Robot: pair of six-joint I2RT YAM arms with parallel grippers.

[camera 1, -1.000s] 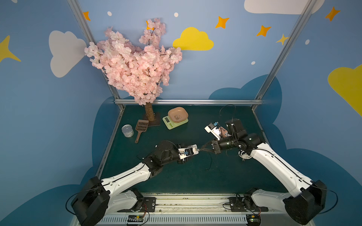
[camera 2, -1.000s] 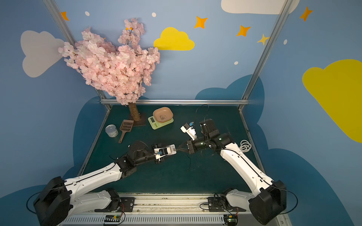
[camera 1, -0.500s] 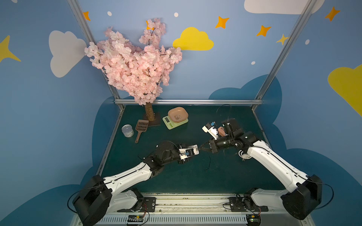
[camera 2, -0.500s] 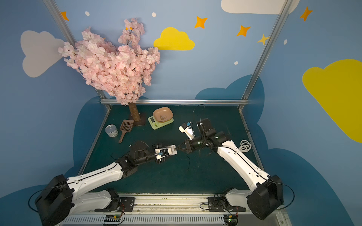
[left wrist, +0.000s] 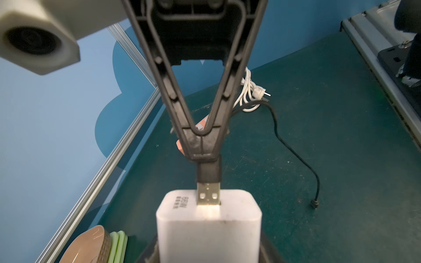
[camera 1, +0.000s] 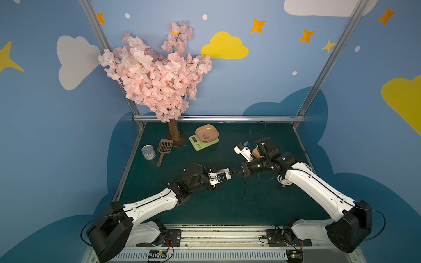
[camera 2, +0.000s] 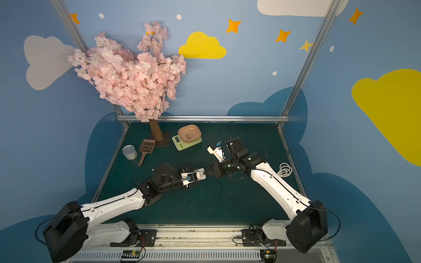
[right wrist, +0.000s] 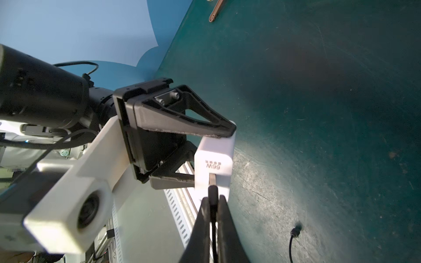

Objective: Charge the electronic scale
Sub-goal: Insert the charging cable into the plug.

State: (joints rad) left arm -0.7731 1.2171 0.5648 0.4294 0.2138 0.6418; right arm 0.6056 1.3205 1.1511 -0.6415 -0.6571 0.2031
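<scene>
Now, left gripper (right wrist: 211,157): part open, holding the white charger (left wrist: 208,227).
right gripper (left wrist: 205,157): squeezed tight on the black plug (left wrist: 209,173), metal tip partway in the charger.
electronic scale (camera 1: 200,144): at the back of the table (camera 1: 205,205), near the tree (camera 1: 157,77), away from both grippers.

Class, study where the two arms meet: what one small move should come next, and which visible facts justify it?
Probably the right gripper should press the USB plug a little deeper into the white charger, which the left gripper grips. The plug's metal tip is in the port, yet much of it shows, so it looks only partly seated.
</scene>
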